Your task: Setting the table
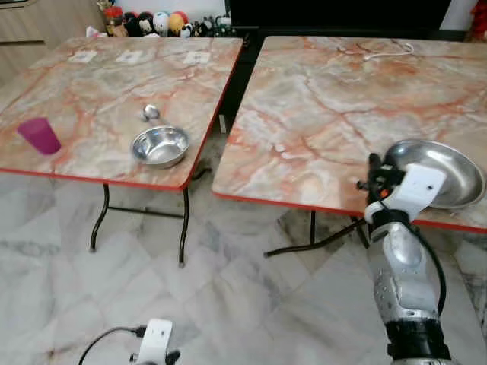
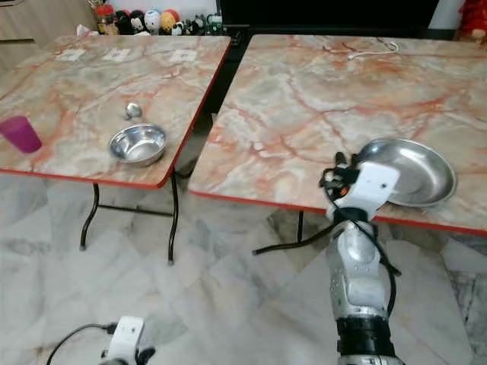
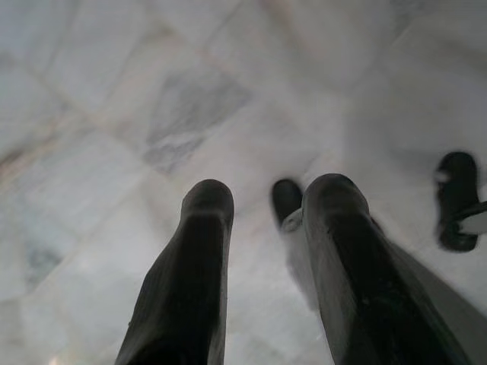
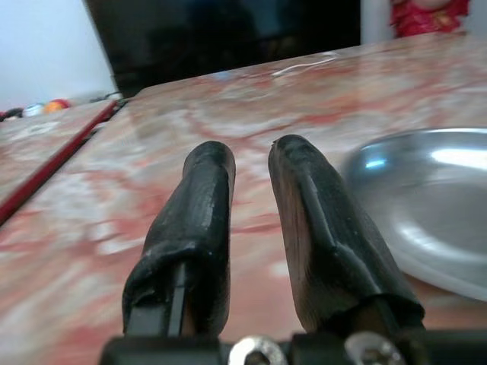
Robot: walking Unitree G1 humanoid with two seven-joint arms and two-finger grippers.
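A wide steel plate (image 1: 441,171) lies at the near edge of the right marble table (image 1: 335,99). My right gripper (image 1: 373,169) is raised at that edge, just left of the plate and apart from its rim. In the right wrist view the fingers (image 4: 209,198) stand slightly open with nothing between them, and the plate (image 4: 434,198) is beside them. On the left table (image 1: 91,84) are a steel bowl (image 1: 160,146), a small metal piece (image 1: 151,112) behind it, and a purple cup (image 1: 39,135). My left gripper (image 3: 270,186) hangs idle over the floor, open and empty.
A narrow gap (image 1: 228,99) separates the two tables, both edged in red with thin black legs. White cards (image 1: 129,55) lie at the left table's far side, with toys (image 1: 152,23) behind. A white cable (image 1: 380,52) lies far back on the right table. The floor is marble tile.
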